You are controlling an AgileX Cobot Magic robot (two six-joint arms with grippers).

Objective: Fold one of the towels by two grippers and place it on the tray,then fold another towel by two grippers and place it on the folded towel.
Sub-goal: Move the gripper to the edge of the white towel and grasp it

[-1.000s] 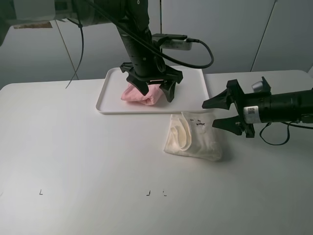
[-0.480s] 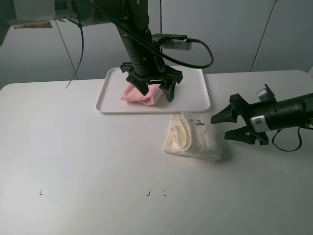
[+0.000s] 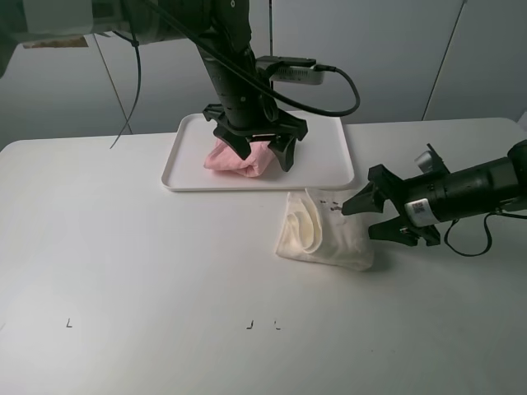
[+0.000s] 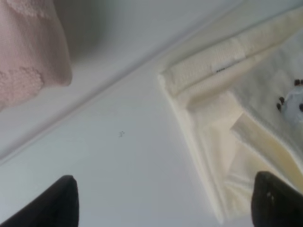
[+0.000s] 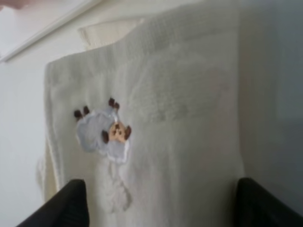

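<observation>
The pink towel (image 3: 239, 156) is lying bunched and folded on the white tray (image 3: 329, 156), toward the tray's near-left part. The left gripper (image 3: 262, 156) is hanging off to the side of it with its fingers spread wide — the tips are clear of the bundle, and nothing is being pinched between them. In the left wrist view the two dark fingertips (image 4: 52, 203) are sitting well apart, with bare table between them.

The cream towel (image 3: 323, 234) is lying on the white table (image 3: 123, 247) just in front of the tray's near right corner, loosely folded, one rolled edge turned up on its left side. A small embroidered animal motif (image 5: 106, 132) is showing on its upper face in the right wrist view.

The right gripper (image 3: 366, 216) is reaching in from the right, low over the table, jaws standing parted — tips sitting at the cream towel's right edge. Whether they are touching the cloth cannot be told. Nothing is being held.
</observation>
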